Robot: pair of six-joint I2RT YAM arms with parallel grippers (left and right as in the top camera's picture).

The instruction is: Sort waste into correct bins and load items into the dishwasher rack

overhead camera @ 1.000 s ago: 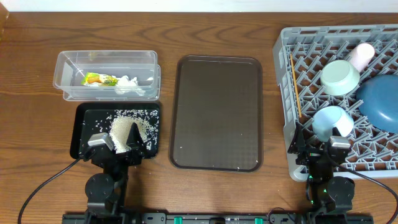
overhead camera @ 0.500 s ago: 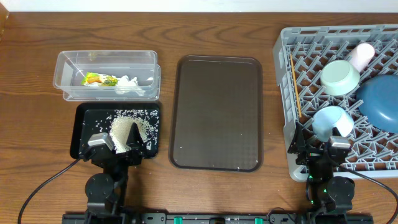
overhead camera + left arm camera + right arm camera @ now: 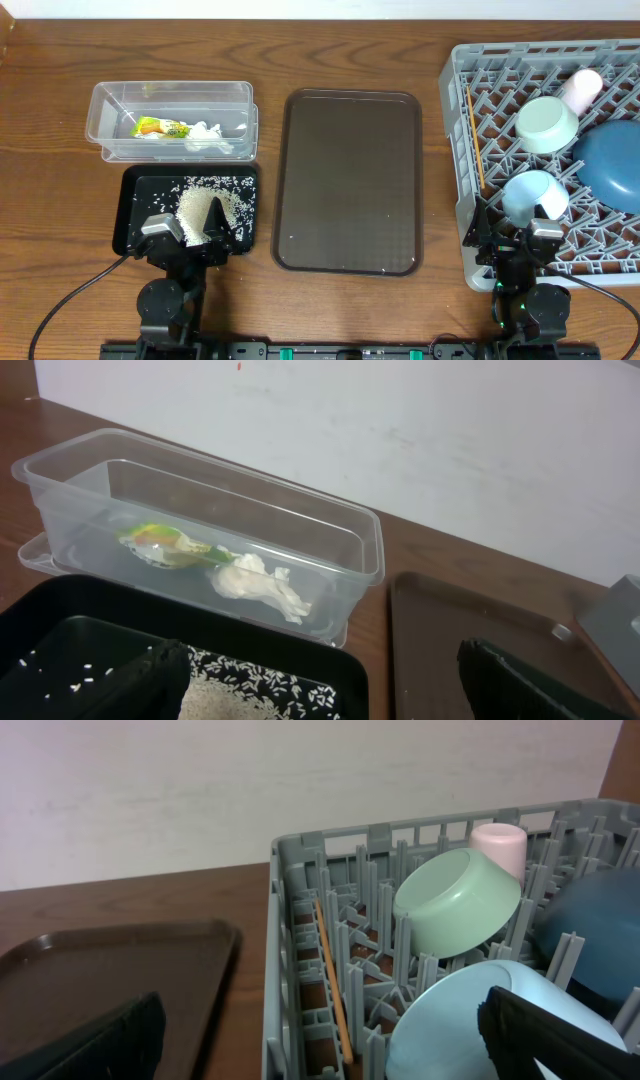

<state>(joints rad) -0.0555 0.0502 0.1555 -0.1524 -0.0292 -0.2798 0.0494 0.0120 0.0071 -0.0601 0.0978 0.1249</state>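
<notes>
While both arms sit at the near edge of the counter (image 3: 50, 190), the left pincer (image 3: 192, 228) stands open and empty over the black tray (image 3: 135, 215), where the rice (image 3: 205, 200) lies heaped; the wrapper (image 3: 160, 127) and the tissue (image 3: 208, 135) lie side by side in the clear tub (image 3: 110, 110) just behind; the right pincer (image 3: 512, 232) gapes wide, holding nothing, at the near wall of the rack (image 3: 452, 120); inside rest the mint bowl (image 3: 547, 125), the light-blue bowl (image 3: 533, 195), the pink cup (image 3: 582, 85), the dark-blue dish (image 3: 612, 165) and the chopstick (image 3: 474, 140) along the left wall; the brown serving tray (image 3: 350, 180) lies between bins and rack.
</notes>
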